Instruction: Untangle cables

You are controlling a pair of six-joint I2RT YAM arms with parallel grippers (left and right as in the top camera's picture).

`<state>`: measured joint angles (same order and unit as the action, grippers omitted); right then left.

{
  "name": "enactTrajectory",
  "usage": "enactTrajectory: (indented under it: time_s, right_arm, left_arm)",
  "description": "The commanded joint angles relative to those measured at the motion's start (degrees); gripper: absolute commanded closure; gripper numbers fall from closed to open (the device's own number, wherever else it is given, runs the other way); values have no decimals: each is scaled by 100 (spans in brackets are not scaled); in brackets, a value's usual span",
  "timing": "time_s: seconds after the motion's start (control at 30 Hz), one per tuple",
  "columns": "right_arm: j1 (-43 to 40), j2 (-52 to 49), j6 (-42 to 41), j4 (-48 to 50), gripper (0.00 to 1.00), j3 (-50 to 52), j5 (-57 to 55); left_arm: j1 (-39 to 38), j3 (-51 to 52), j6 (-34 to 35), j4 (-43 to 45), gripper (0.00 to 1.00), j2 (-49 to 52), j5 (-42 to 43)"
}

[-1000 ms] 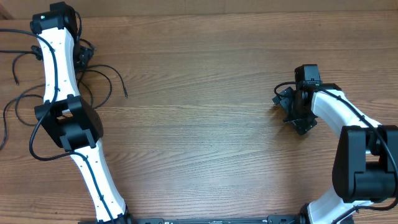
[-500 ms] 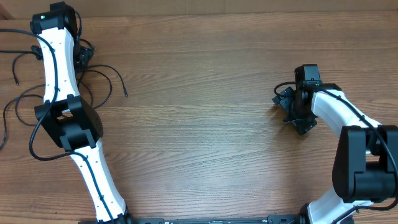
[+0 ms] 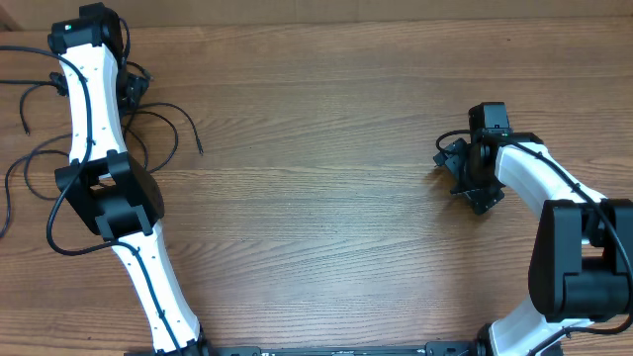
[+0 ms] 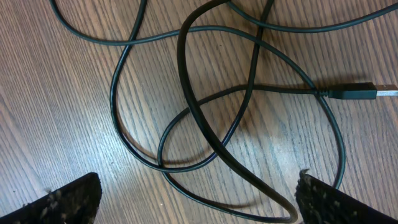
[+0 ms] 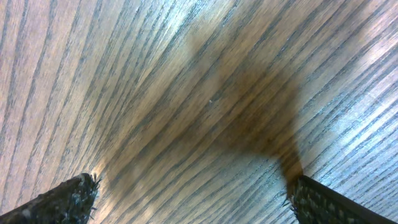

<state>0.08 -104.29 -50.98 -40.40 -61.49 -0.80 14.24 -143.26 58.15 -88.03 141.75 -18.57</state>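
Note:
Several thin black cables (image 3: 163, 124) lie looped over one another at the table's far left, partly hidden under the left arm. My left gripper (image 3: 129, 87) hovers over them, open. In the left wrist view the cables (image 4: 186, 93) cross in overlapping loops, one ending in a plug (image 4: 357, 93) at the right. The left gripper (image 4: 198, 200) has a low loop lying between its spread fingers, close to the right fingertip (image 4: 339, 202); nothing is gripped. My right gripper (image 3: 467, 178) stands open over bare wood at the right, far from the cables. In its wrist view the right gripper (image 5: 194, 198) holds nothing.
A loose cable end (image 3: 199, 150) points toward the table's middle. More cable runs off the left edge (image 3: 8, 198). The wooden table (image 3: 326, 198) stretches between the two arms.

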Motion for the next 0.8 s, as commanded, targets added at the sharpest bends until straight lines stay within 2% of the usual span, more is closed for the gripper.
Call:
enactTrajectory:
  time_s: [0.0, 0.2, 0.77]
  right_arm:
    - [-26, -267, -2, 138, 0, 216, 105]
    - [-26, -267, -2, 138, 0, 216, 107]
    - [-26, -267, -4, 184, 0, 216, 109]
  left_arm:
    - [-2, 42, 13, 9, 0, 44, 44]
    - [4, 37, 13, 7, 1, -260, 42]
    - [-345, 37, 13, 2, 0, -2719, 42]
